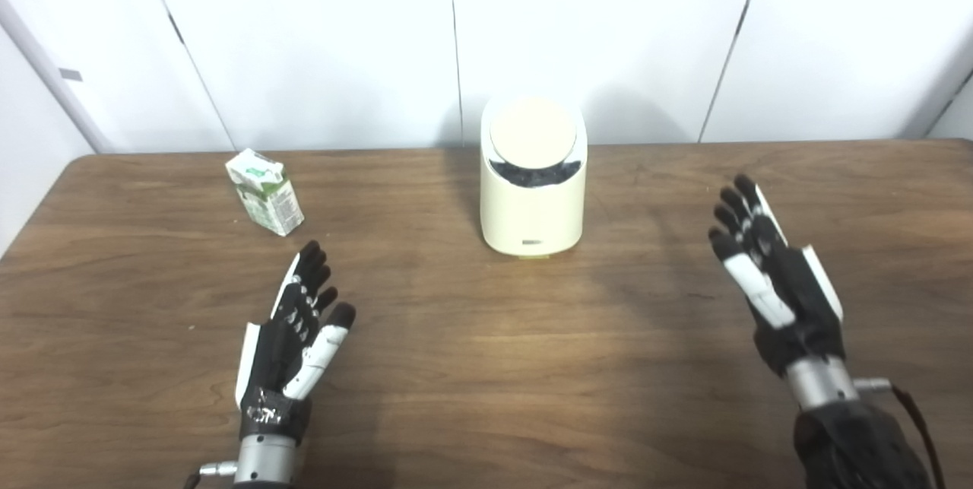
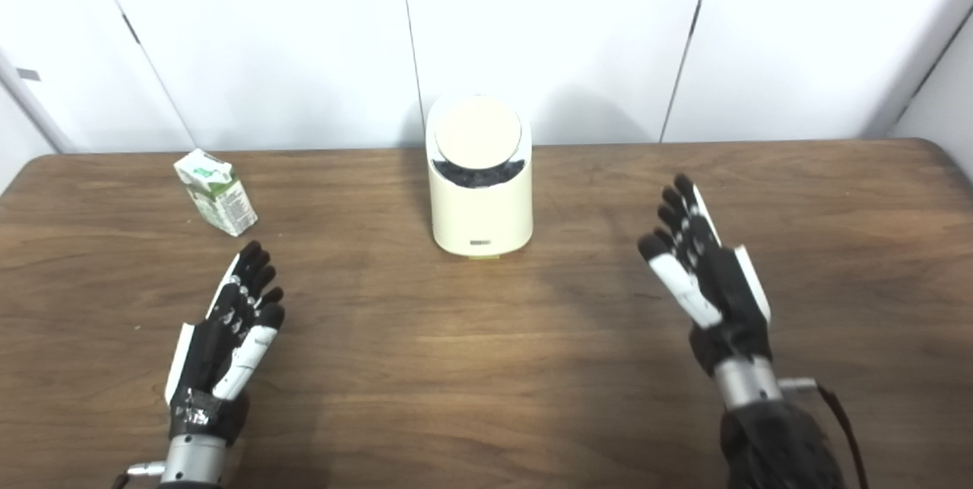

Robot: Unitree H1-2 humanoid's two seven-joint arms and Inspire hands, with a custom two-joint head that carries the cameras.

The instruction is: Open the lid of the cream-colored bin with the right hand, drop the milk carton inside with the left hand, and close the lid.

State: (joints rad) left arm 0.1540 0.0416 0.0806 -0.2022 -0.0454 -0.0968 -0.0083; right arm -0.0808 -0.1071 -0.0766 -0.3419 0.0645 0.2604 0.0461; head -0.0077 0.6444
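1. Milk carton [image 1: 264, 191], furthest left: small white-and-green box with a gabled top, standing slightly skewed on the wooden table [image 1: 471, 367], just beyond the tips of the left fingers and a touch to their left, not touching them
2. Probably light and thin-walled, perhaps empty; likely to dent under a hard squeeze and to tip or slide if nudged from one side. Best taken across the two broad flat faces, at mid-height below the gable, thumb on one face and fingers on the other, with gentle pressure
3. Left hand [image 1: 293, 337], next along: holding nothing, fingers stretched out and lightly spread, thumb apart from them, palm turned inward toward the centre, low over the wood. Not touching the surface
4. Cream-colored bin [image 2: 480, 207], in the middle: rounded, upright, near the back edge, roughly level with both sets of fingertips and between them, a little nearer the right ones in line. Looks like stiff, smooth plastic, steady enough but possibly light enough to shift under a sideways push
5. Lid [image 2: 477, 131]: round tilted disc on top, with a dark crescent gap showing below its front edge. Seems a swing or flip type, so best worked at its rim, pressing down rather than sideways
6. Right hand [image 2: 703, 276], furthest right: also empty, fingers extended and together, thumb out, palm facing inward, well apart from the bin
7. Judged from this, nothing of the task begun yet
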